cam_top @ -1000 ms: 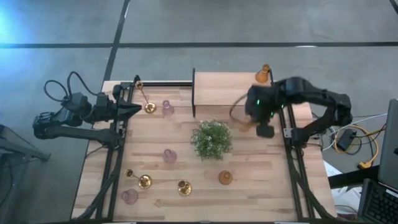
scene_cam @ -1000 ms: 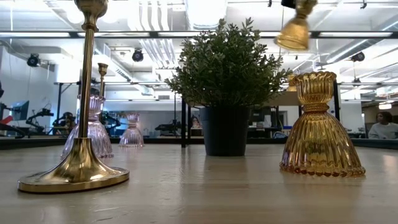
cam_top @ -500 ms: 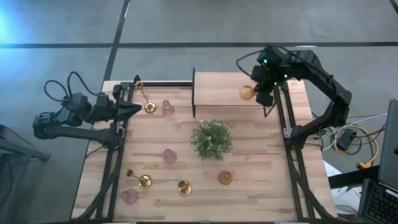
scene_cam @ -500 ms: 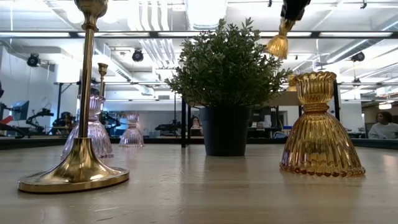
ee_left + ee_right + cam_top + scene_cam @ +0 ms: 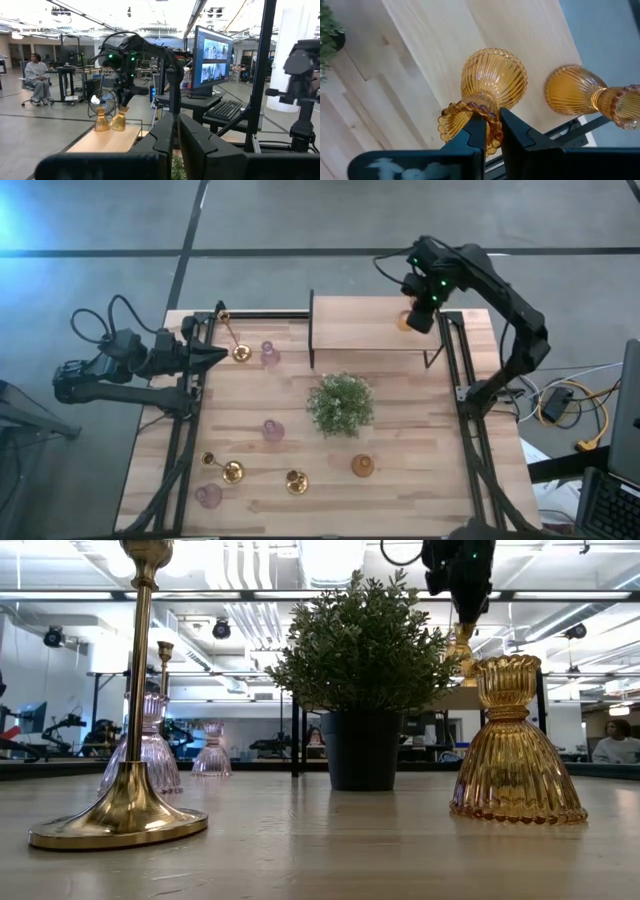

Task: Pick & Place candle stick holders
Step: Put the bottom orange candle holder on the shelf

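Observation:
My right gripper (image 5: 418, 318) (image 5: 462, 615) is over the raised wooden shelf (image 5: 360, 325) at the table's far right. It is shut on an amber glass holder (image 5: 492, 82), which is right beside a second amber holder (image 5: 570, 90) standing on the shelf; the left wrist view shows both holders (image 5: 119, 120) (image 5: 101, 120). A third amber holder (image 5: 362, 466) stands on its base near the front. Three brass holders (image 5: 235, 345) (image 5: 228, 470) (image 5: 296, 481) and three pink ones (image 5: 269, 355) (image 5: 273, 430) (image 5: 208, 496) stand on the table. My left gripper (image 5: 215, 356) waits shut at the left edge. My right gripper pinches the beaded rim of the amber holder's top cup (image 5: 470, 109) between its two fingers; one finger seems to be in the cup's mouth and the other outside. The fingers point down from above. The holder hangs tilted, bell base down at the shelf top; I cannot tell whether it touches.
A bushy green plant in a dark pot (image 5: 341, 402) stands mid-table, just in front of the shelf. Dark frame rails (image 5: 455, 380) run along both table sides. The board between the plant and the front holders is bare.
My right gripper has carried the amber holder from beside the plant toward the far edge, over the shelf, and gone down with it next to the other amber holder. The holder is still tilted.

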`<state>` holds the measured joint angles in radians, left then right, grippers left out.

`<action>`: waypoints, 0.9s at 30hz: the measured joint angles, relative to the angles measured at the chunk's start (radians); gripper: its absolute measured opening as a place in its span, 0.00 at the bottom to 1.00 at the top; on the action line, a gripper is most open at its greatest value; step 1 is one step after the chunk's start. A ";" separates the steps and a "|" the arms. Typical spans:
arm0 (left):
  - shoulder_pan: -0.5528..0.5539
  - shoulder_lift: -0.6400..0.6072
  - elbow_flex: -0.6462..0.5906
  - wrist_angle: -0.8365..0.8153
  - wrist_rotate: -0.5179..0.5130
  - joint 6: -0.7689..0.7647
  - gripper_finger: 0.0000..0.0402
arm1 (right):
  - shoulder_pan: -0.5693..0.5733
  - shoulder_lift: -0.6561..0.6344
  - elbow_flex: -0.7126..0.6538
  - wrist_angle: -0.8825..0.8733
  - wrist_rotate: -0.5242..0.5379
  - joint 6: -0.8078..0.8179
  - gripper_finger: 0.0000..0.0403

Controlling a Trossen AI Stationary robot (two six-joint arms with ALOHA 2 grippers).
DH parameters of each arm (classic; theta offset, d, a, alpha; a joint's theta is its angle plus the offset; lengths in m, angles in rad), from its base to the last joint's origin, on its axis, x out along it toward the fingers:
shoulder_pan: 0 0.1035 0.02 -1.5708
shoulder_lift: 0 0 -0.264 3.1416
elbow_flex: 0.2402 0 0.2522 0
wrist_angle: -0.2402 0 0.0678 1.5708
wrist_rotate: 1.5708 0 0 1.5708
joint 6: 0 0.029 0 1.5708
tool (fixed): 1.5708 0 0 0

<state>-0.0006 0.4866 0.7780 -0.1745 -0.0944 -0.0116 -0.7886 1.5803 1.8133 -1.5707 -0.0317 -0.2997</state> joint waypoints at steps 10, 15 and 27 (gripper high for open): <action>0.000 0.000 0.000 0.000 0.000 0.000 0.08 | -0.036 0.054 -0.002 -0.001 -0.002 -0.008 0.06; 0.000 0.000 0.000 0.000 0.000 0.000 0.08 | -0.037 0.069 -0.002 0.000 -0.002 -0.016 0.06; 0.000 0.000 0.000 0.000 0.000 0.000 0.08 | -0.091 0.080 -0.002 0.002 -0.003 -0.037 0.06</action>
<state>-0.0006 0.4866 0.7780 -0.1749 -0.0944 -0.0116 -0.8792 1.6608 1.8118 -1.5683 -0.0349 -0.3365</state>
